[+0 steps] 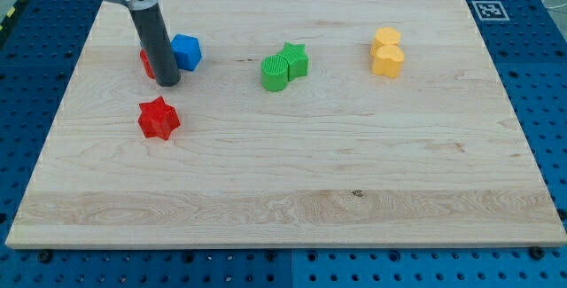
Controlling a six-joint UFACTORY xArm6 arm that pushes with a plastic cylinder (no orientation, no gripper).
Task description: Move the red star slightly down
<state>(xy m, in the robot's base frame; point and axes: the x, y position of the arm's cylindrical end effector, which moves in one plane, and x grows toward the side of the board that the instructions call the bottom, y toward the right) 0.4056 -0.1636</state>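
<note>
The red star lies on the wooden board at the view's left. My tip stands just above the star, toward the view's top, with a small gap between them. The dark rod rises from the tip to the view's top left. A second red block sits behind the rod and is mostly hidden by it. A blue block lies just right of the rod.
A green rounded block touches a green star near the board's middle top. Two yellow blocks lie together at the upper right. A fiducial tag sits on the blue table just off the board's top right corner.
</note>
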